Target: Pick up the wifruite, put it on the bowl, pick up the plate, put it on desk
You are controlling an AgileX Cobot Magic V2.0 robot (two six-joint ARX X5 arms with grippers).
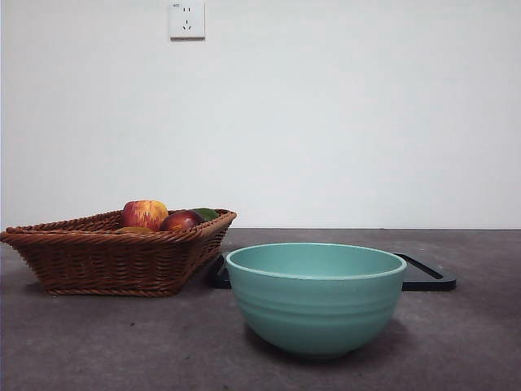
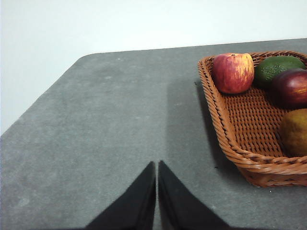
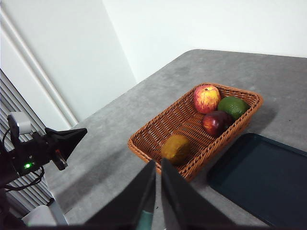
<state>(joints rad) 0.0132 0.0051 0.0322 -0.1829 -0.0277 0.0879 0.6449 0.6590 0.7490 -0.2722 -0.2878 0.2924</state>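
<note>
Tools: the left tool [image 2: 157, 191] hangs above bare table at the lower centre of its wrist view, jaws pressed together on nothing; the right tool [image 3: 157, 191] is raised high short of the basket's near end, jaws likewise together and empty.
Left arm: also seen at the left edge of the right wrist view, its black tip pointing toward the basket.
Basket: a brown wicker basket [image 3: 158, 125] holds the wifruite [image 3: 175, 149] at one end, and a red-yellow apple [image 3: 206, 98], a dark red fruit [image 3: 215, 122] and a green fruit [image 3: 233, 106] at the other.
Bowl: the mint-green bowl [image 1: 316, 297] stands empty at lower centre of the front view.
Tray: a dark flat tray [image 3: 261, 179] lies just beside the basket, behind the bowl.
Table: grey, mottled table [image 1: 98, 342].
Room: white wall with a socket [image 1: 186, 19] at upper left.
</note>
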